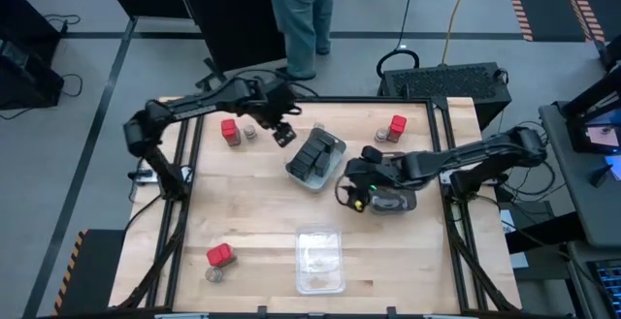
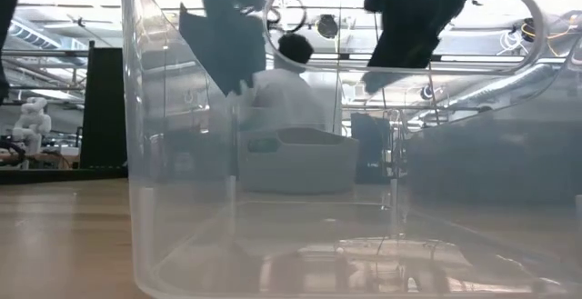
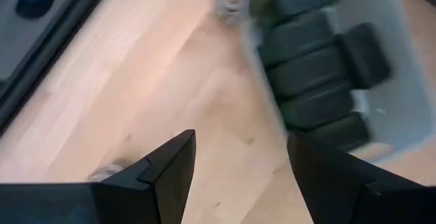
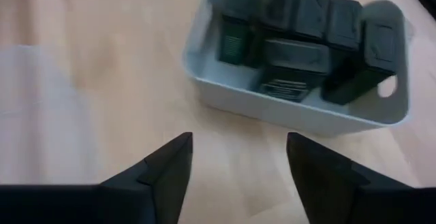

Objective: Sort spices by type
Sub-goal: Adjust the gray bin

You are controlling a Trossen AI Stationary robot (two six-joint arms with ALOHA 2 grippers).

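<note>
Both grippers are being held open and empty right now. The left gripper (image 1: 283, 133) is being hovered with the red block (image 1: 230, 131) and a small round jar (image 1: 250, 131) just beside it, on its outer side. The tray of dark blocks (image 1: 314, 157) is sitting between the two arms, ahead of the right gripper (image 1: 357, 195), its long axis slanted across the table. For that red block, the left arm is probably the nearer one; another red block (image 1: 397, 126) is lying behind the right arm.
</note>
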